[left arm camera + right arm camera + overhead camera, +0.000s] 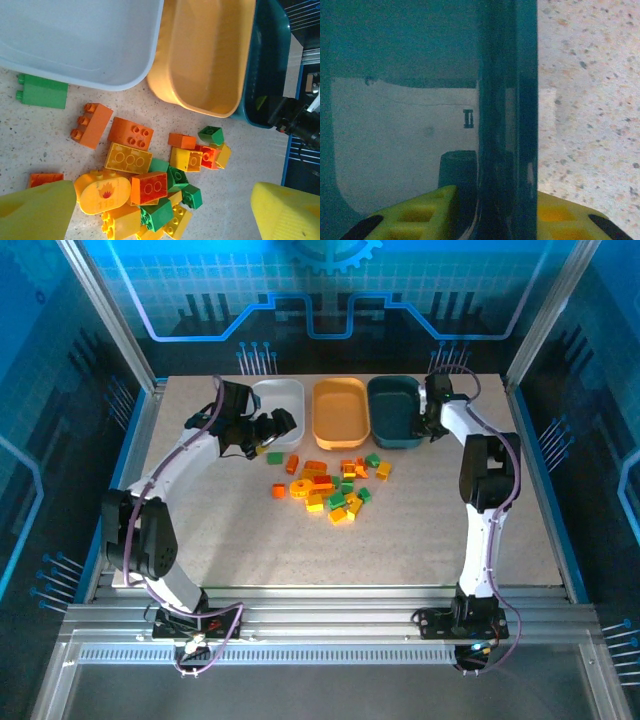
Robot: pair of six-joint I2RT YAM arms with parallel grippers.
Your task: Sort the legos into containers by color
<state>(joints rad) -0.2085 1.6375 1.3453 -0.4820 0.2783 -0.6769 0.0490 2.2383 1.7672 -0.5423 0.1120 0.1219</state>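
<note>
Left gripper open wide over the legos, which are heaped on the table in front of the white tray, orange tray and teal tray. Right gripper closing across the teal tray's wall. Yellow oval brick: flame emblem, digits beneath unreadable. Moulded mark on the teal tray's floor, illegible.

Bare speckled beige tabletop flanks the heap of small plastic bricks. Beyond, the white plastic tray, orange-yellow plastic tray and dark teal plastic tray stand packed, no passage between.
</note>
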